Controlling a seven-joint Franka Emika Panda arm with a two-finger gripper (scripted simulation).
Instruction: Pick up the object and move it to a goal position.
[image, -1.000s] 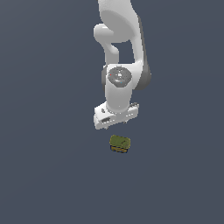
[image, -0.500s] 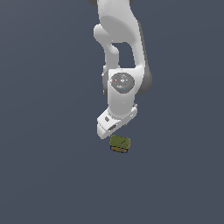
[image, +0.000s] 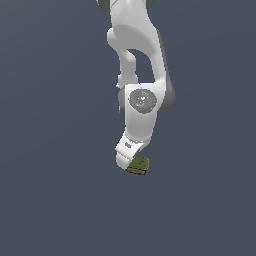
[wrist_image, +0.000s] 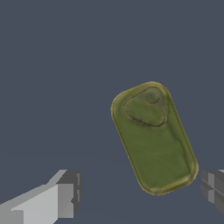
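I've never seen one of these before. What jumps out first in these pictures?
A tall white arm fills the middle of the exterior view, bent down over a plain dark floor. Right under its tip sits a small olive-green tin, the only colourful thing there. The wrist view shows the tin from above, with the open gripper and a finger to either side, not touching it.

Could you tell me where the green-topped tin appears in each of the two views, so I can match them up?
Exterior view: the tin lies low and just past centre, partly hidden by the white claw.
Wrist view: the tin fills the middle-right, long side tilted, top up.
Shared landmark: the claw, whose fingers flank the tin in the wrist view.
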